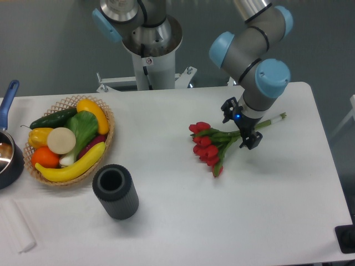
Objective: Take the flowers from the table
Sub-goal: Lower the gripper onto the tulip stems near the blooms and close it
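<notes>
White matte table carries the bunch of red tulips with green stems, lying flat. Straddling those stems, the black two-finger gripper stands open, jaws apart. Best to centre over the stems, then close gently.

One table carrying: one bunch of flowers, roughly ten red tulip heads showing. One wicker basket sitting left of flowers, holding one banana, one orange, one cucumber, a few other pieces. One dark cylinder standing below basket. One pan poking in left of basket. One gripper hanging over flower stems.
</notes>
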Tool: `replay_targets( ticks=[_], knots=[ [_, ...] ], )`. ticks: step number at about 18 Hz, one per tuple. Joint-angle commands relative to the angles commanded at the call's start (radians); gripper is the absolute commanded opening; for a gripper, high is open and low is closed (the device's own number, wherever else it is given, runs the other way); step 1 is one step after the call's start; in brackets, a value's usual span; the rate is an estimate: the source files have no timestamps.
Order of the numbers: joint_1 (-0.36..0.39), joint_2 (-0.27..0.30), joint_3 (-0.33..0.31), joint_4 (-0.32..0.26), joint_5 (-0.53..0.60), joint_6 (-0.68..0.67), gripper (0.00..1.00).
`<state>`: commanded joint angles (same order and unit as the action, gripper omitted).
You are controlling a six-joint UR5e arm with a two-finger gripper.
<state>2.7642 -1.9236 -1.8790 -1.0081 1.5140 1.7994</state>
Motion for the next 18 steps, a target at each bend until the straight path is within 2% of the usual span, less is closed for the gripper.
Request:
replay_targets(
  ticks=[2,4,9,15,18],
  knots=[
    [0.000,-0.002,-0.015,0.023,-0.003,0.000,1.00],
    [0.000,-0.006,-0.019,0.023,-0.005,-0.009,1.00],
    [-0.028,-0.029,-0.017,0.054,-0.003,-0.084,1.00],
    [-0.029,-0.034,-0.020,0.059,-0.005,-0.084,1.00],
    [-0.029,-0.032,-0.028,0.068,-0.005,-0.086,0.89]
  ],
)
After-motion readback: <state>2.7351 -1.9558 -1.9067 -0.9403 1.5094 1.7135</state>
